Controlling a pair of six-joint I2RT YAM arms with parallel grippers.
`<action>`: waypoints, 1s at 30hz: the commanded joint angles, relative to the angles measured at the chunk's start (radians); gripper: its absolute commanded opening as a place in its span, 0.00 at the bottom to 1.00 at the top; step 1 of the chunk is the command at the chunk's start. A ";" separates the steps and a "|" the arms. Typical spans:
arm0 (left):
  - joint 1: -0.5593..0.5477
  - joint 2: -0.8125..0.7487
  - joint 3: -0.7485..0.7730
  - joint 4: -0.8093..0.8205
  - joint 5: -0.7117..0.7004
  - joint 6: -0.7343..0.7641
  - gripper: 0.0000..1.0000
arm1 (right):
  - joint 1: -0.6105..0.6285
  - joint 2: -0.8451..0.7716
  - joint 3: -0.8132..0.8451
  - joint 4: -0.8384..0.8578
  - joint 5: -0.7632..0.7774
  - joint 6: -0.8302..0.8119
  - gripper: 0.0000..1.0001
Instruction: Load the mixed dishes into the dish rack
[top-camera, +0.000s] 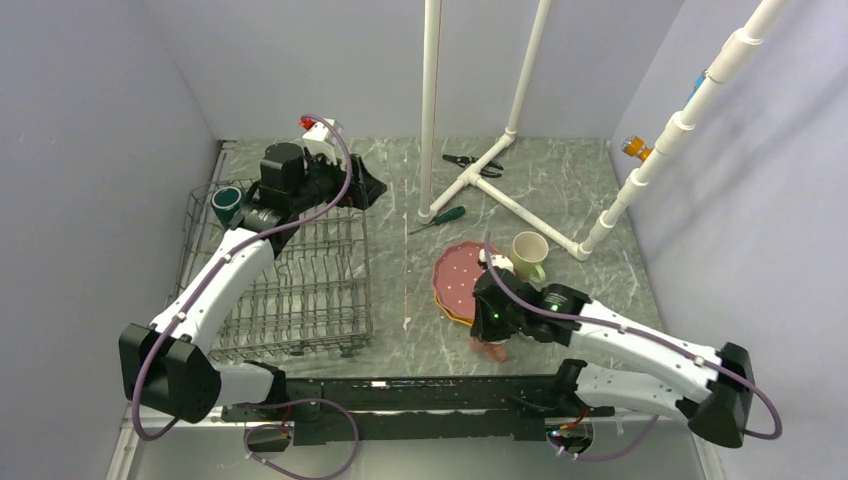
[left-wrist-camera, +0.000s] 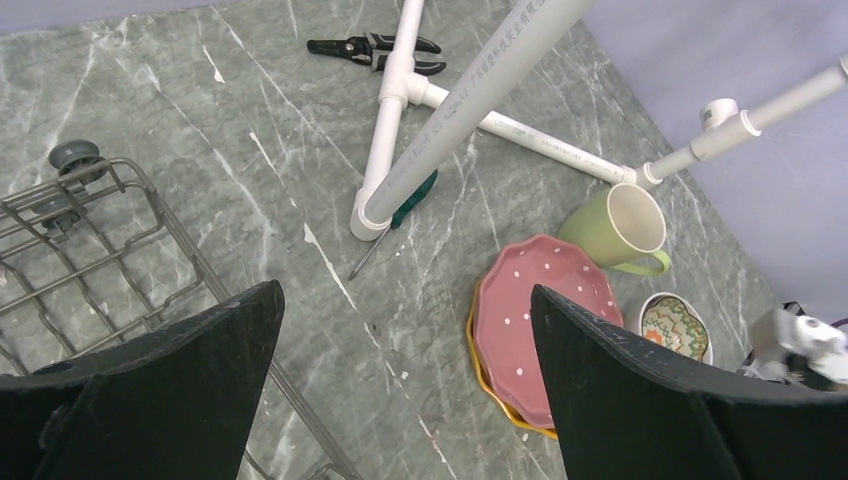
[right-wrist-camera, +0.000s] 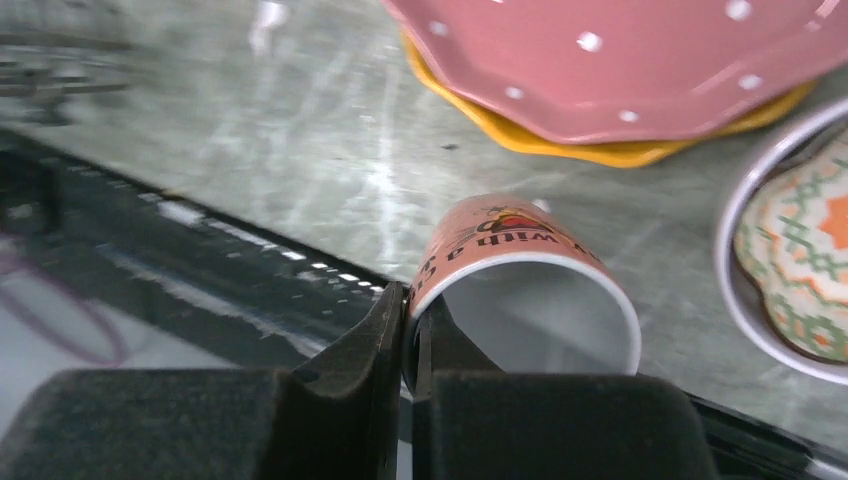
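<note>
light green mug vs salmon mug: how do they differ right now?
The light green ceramic mug looks plain; the salmon ceramic mug carries printed lettering. The green one stands free, ungripped; the salmon one's rim is pinched by the right gripper. Both have pale interiors and sit outside the grey wire dish rack.

Robotics lab test cell; plain lilac partition walls (top-camera: 90, 120) enclose a marbled surface (top-camera: 400, 290); white pipe frame (top-camera: 431, 100) far side; black mounting rail (top-camera: 430, 385) near edge.
</note>
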 joint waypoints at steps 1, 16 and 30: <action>0.005 0.010 0.032 0.052 0.057 -0.025 0.99 | -0.005 -0.151 0.028 0.174 -0.110 -0.012 0.00; 0.013 0.053 -0.052 0.361 0.362 -0.199 0.99 | -0.164 -0.322 -0.048 0.915 0.140 0.237 0.00; -0.075 0.227 -0.188 1.063 0.574 -0.713 0.99 | -0.428 -0.086 -0.236 1.680 -0.007 0.671 0.00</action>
